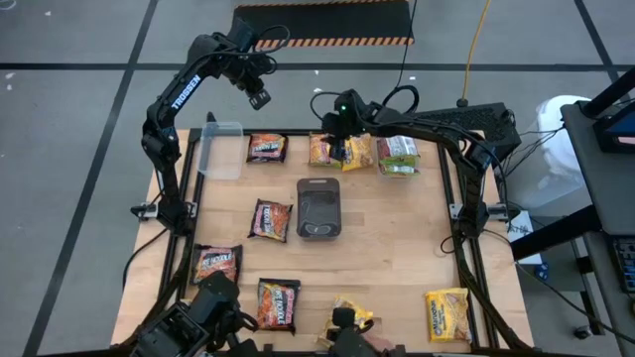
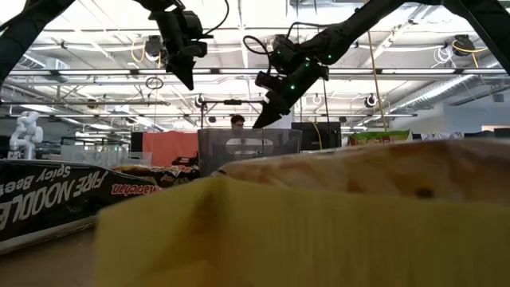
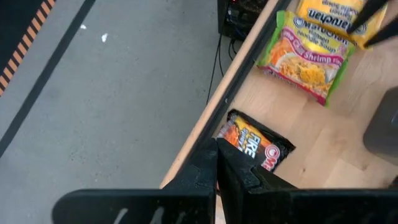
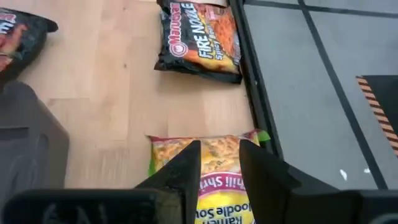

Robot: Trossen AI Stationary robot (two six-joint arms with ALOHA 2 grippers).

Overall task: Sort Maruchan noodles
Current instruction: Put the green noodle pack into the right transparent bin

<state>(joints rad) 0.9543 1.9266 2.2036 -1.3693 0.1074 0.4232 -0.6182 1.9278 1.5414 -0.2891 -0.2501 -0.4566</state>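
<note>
Maruchan noodle packets lie flat on the wooden table (image 1: 397,238). Along the far edge are a dark Fire Noodle packet (image 1: 266,147), a green-edged shrimp packet (image 1: 321,151), a yellow one (image 1: 359,151) and a green one (image 1: 398,156). My right gripper (image 1: 340,147) hovers open over the shrimp packet (image 4: 217,149), a finger on either side of the packet's middle in the right wrist view. My left gripper (image 1: 260,98) hangs shut and empty, high over the table's far edge, above the Fire Noodle packet (image 3: 255,146).
A dark grey tray (image 1: 318,208) sits mid-table and a clear tub (image 1: 220,149) at the far left. More packets lie at the left (image 1: 270,219), near left (image 1: 216,263), near edge (image 1: 278,302) and near right (image 1: 448,313). A yellow packet (image 2: 279,231) takes up much of the bottom of the low view.
</note>
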